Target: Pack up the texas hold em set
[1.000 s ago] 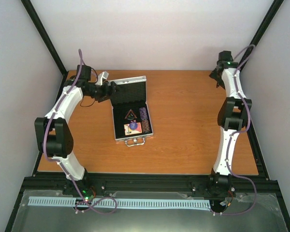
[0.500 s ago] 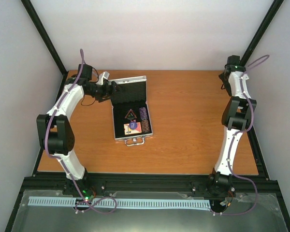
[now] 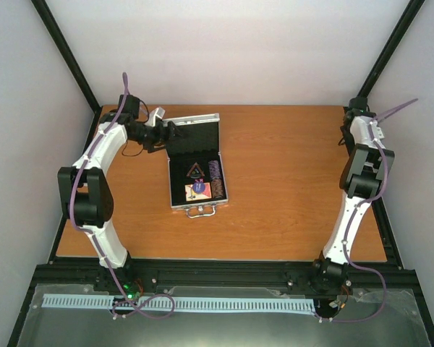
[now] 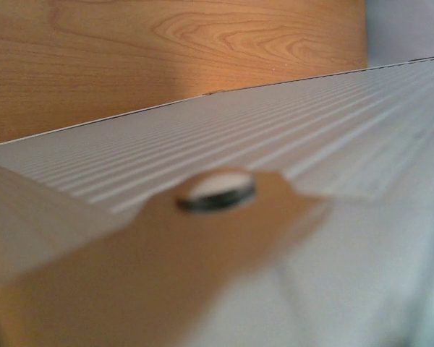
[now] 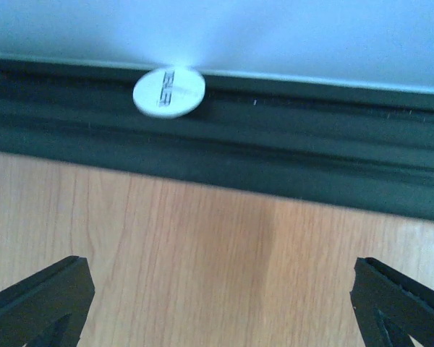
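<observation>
Looking down from above, I see my left gripper (image 3: pixel 166 134) right at the left edge of the open case's (image 3: pixel 200 205) raised lid (image 3: pixel 195 137), the chips (image 3: pixel 215 172) lying just beyond it. That wrist view shows only blurred ribbed metal and wood, but its jaws stand wide open. My right gripper (image 5: pixel 217 311) hangs spread wide over bare table (image 5: pixel 202 246), a black rail (image 5: pixel 275 144) and white disc (image 5: pixel 168 92) ahead, the case well away from it.

**Wooden table carrying one open case**

An orange-brown wooden table (image 3: pixel 296 210) is edged by black rails (image 3: pixel 224 273). One thing lies directly on it: a small silver case (image 3: pixel 175 189), just left of centre at about nine o'clock. Its lid (image 3: pixel 192 134) is raised toward twelve o'clock and its handle (image 3: pixel 201 212) points toward six.
</observation>
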